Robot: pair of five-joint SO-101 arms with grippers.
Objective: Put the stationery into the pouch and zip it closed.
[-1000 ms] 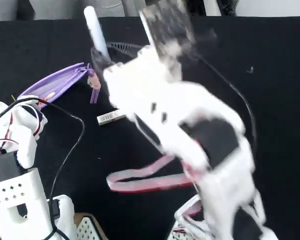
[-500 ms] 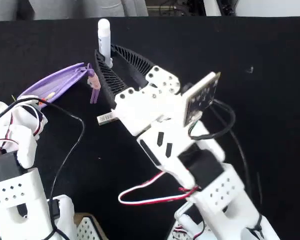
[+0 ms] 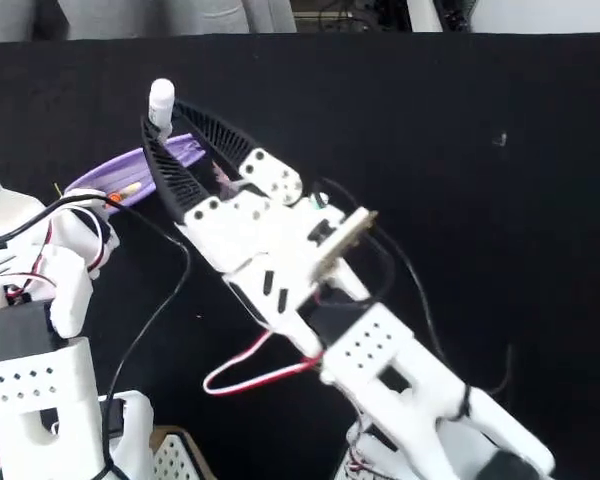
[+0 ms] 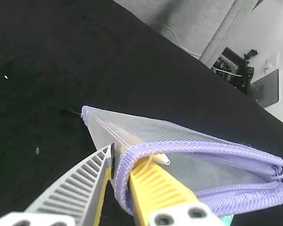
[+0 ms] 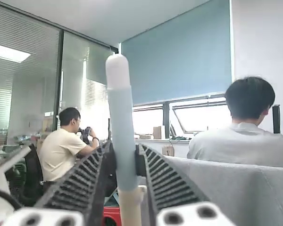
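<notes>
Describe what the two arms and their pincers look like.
Both arms are white with black motor blocks and rows of small holes. The right arm trails a red-and-white wire loop; its pincer has black ribbed fingers. The left arm carries a black cable; its pincer pairs a grey ribbed finger with a yellow one.

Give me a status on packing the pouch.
Done: one white-tipped item seems to lie inside the pouch. In hand: the left hand clamps the pouch rim, and the right hand holds a white stick upright close by. Left: drop the stick in, pack the small item still on the table, then zip the open pouch.
</notes>
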